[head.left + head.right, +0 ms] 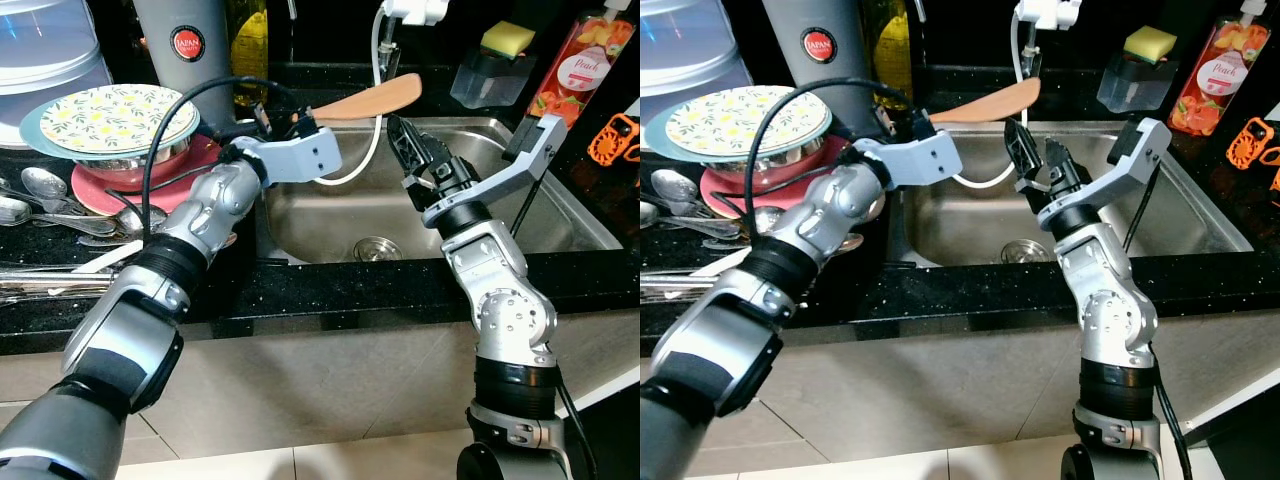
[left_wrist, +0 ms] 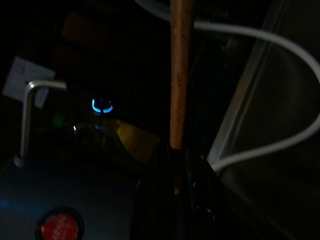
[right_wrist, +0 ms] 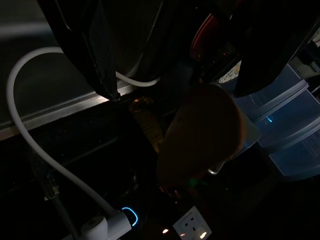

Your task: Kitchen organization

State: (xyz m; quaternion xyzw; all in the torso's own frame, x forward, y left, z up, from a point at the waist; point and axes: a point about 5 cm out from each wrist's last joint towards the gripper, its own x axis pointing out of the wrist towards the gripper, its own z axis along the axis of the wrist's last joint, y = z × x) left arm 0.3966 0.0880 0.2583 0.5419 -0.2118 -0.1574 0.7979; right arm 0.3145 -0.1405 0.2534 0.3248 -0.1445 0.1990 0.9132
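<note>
As the left end effector (image 1: 290,122) clamps the handle of a wooden spatula (image 1: 365,100), the blade hangs in the air over the back edge of the steel sink (image 1: 560,215).

The right end effector (image 1: 418,155) is raised over the basin just beside the blade, its two black fingers (image 3: 90,45) parted and holding nothing. A white hose (image 1: 368,140) loops down from the tap fitting behind the spatula. On the black table (image 1: 330,285) to the robot's left, a floral plate (image 1: 115,115) sits on a metal bowl over a red dish (image 1: 100,185), with loose spoons (image 1: 40,185) in front. A grey flask (image 1: 185,45) stands behind the plate. Near the sink's far right corner are a yellow sponge (image 1: 508,38) in its holder and a peach soap bottle (image 1: 580,65).
</note>
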